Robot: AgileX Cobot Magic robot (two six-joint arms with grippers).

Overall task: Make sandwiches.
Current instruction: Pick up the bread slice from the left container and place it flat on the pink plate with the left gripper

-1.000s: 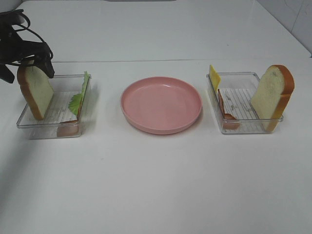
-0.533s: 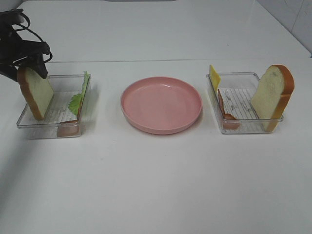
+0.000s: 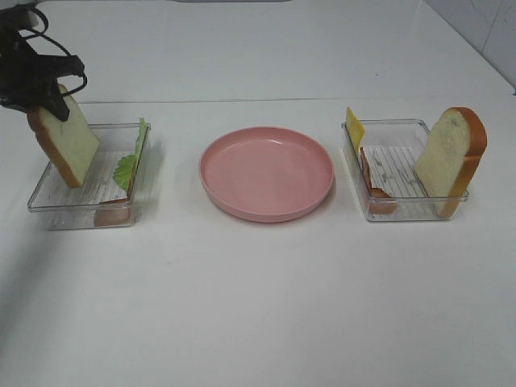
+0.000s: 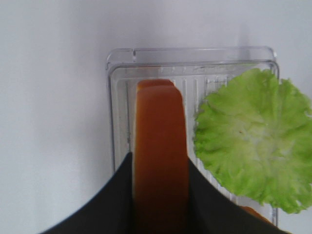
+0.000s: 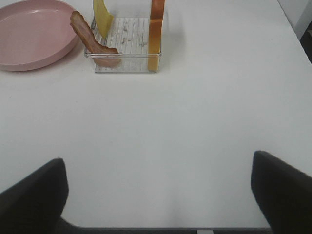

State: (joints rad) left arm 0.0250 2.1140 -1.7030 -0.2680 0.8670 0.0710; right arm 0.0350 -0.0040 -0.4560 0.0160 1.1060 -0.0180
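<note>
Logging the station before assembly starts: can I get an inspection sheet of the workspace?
Surface: white table.
Job's things: pink plate central, nothing on it; left tray holds lettuce leaf and bacon piece; right tray holds cheese slice, bacon strip, upright right bread slice.
Clutter: nothing seen.
Grippers: left gripper shut on left bread slice, tilted over left tray; right gripper open, holding nothing.
Cables: black cables on left arm.
Surroundings: tiled wall at far right.
</note>
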